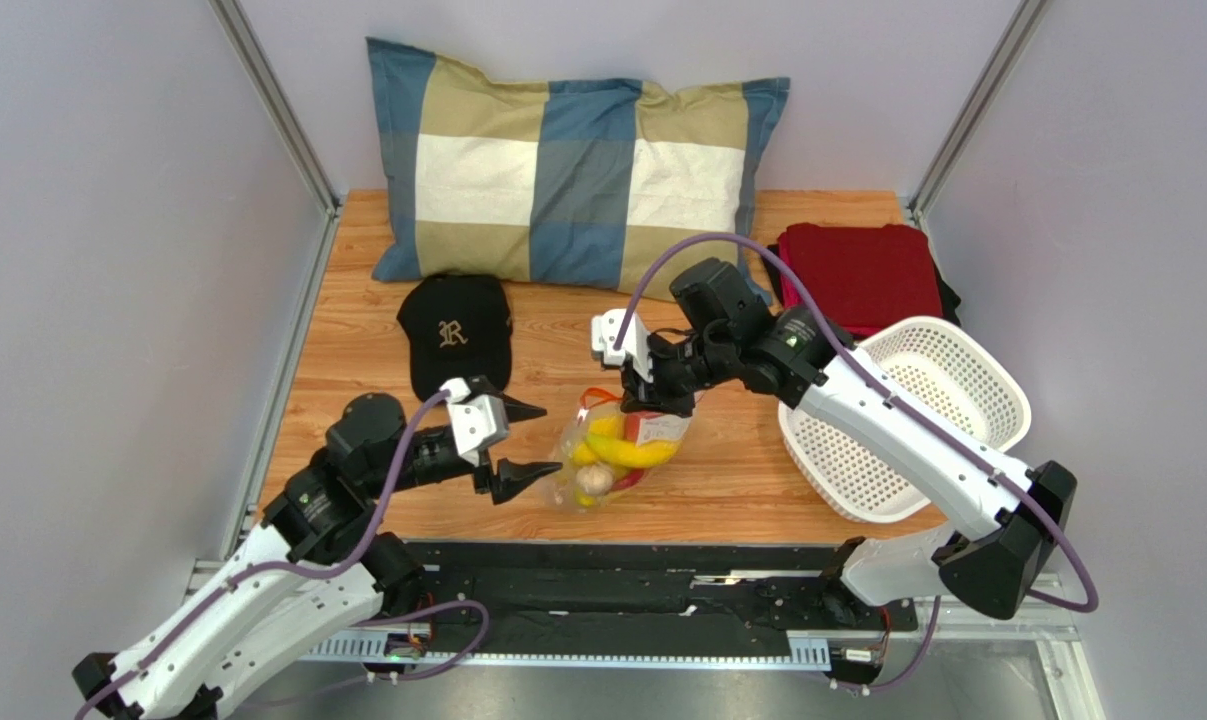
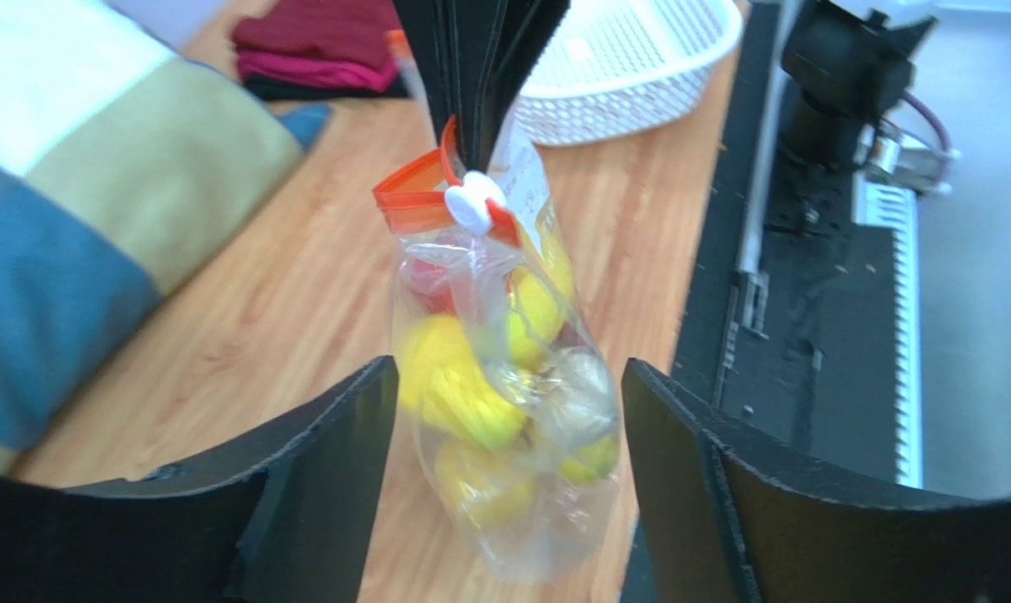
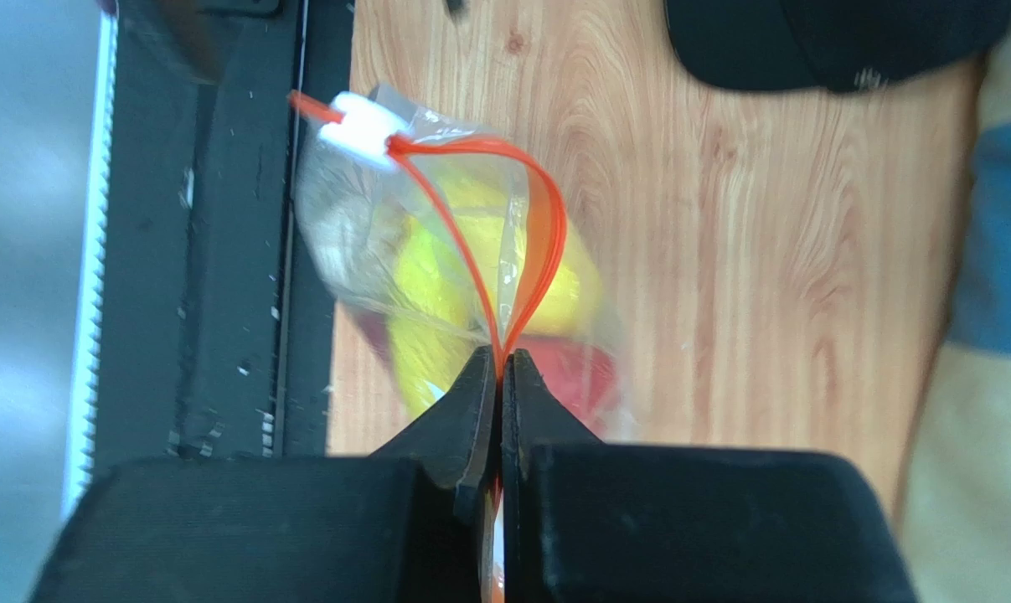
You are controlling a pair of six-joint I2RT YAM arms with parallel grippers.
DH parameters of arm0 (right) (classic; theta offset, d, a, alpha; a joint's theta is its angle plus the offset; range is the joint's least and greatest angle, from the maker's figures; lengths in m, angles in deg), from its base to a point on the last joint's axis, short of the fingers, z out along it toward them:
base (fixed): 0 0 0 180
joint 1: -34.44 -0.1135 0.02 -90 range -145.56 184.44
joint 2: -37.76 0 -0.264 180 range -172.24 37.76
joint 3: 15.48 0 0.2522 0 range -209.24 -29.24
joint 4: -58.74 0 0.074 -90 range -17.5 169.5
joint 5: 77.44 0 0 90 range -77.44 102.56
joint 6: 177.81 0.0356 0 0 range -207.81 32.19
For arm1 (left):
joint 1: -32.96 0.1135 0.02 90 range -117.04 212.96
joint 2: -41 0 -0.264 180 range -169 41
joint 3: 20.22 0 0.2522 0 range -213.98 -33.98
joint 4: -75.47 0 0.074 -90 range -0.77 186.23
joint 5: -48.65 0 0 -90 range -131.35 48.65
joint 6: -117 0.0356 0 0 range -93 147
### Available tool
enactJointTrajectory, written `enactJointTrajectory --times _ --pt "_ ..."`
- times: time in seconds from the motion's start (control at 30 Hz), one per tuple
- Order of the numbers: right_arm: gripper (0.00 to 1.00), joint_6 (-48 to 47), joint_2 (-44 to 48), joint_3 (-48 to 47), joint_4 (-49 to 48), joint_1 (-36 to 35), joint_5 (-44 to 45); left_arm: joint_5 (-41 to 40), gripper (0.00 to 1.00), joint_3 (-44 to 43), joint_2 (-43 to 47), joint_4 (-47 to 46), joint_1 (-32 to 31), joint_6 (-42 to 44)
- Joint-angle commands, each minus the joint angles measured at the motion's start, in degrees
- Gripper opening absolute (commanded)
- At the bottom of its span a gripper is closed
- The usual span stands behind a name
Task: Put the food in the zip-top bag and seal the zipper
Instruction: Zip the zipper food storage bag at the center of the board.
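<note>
- Your left tool is wide open, one finger on each side of the zip-top bag. I see no contact. It looks staged to take the slider.
- The bag hangs upright just right of that tool. I can't tell whether its bottom rests on the worktop.
- The food is inside: yellow pieces, a red piece and a beige round piece. Loading looks done.
- The zipper is not sealed. Its two strips bow apart between the white slider and the pinch.
- Your right tool is clamped partway along the zipper. That holds the mouth up and gives the slider something to pull against.
- Next, by my read: close the left tool on the slider and drag it toward the right tool. The risk is the film bunching and the slider slipping.
- The basket sits farther right and isn't involved.
</note>
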Motion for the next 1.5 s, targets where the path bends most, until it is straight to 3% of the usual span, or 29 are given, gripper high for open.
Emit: enactJointTrajectory --times 0.0,0.2,0.37,0.6,0.83,0.93,1.0,1.07,1.1,1.13,1.2,1.23,1.27,1.33,1.47 --pt "0.00 13.9 -1.8 -3.8 -0.7 1.7 -1.4 -8.5 0.79 1.5 3.8 -4.0 0.2 -1.4" --pt "0.00 22.1 -4.7 -5.8 -0.6 1.7 -0.6 -8.8 0.81 0.8 -1.7 -9.0 0.1 2.6" --pt "0.00 24.0 -5.3 -6.1 -1.1 1.7 -0.7 -14.4 0.68 0.9 -6.9 -13.0 0.2 1.0" --pt "0.00 28.8 -6.1 -6.9 -1.0 3.6 -4.4 -12.2 0.42 6.5 -6.2 -23.9 0.2 0.4" --pt "0.00 31.3 -8.0 -8.9 0.6 5.5 -8.5 -8.5 0.37 6.3 -8.6 -28.2 0.1 0.4" --pt "0.00 31.6 -8.0 -9.2 0.7 5.5 -9.4 -9.9 0.20 4.6 -11.0 -26.7 0.1 0.8" --pt "0.00 30.7 -7.8 -9.2 1.1 5.7 -9.6 -9.1 0.00 3.8 -11.1 -24.9 0.2 0.3" --pt "0.00 29.0 -7.4 -9.2 2.5 6.0 -8.9 -7.7 0.00 3.6 -10.3 -23.2 0.3 -0.2" --pt "0.03 27.2 -7.2 -9.4 3.6 6.4 -8.5 -7.0 0.00 3.2 -10.0 -22.2 0.3 0.1" --pt "0.19 25.7 -7.2 -9.3 4.3 7.6 -8.1 -6.3 0.00 3.0 -9.2 -21.4 0.4 0.1" --pt "0.40 22.3 -6.4 -9.8 5.9 9.3 -7.8 -3.5 0.00 2.2 -8.5 -19.0 1.3 0.1" --pt "0.60 18.9 -6.1 -10.5 6.0 11.4 -7.7 -1.9 0.00 1.8 -8.1 -18.4 1.6 0.6" --pt "0.69 17.7 -5.7 -11.0 5.8 12.3 -7.5 1.0 0.00 1.5 -8.0 -16.0 1.7 1.1" --pt "0.77 14.0 -4.8 -13.2 4.7 13.0 -8.0 5.6 0.00 0.1 -8.2 -13.7 1.8 3.6" --pt "0.79 10.3 -4.5 -16.2 3.5 12.0 -13.1 8.2 0.00 -3.6 -11.1 -11.7 1.8 4.2"
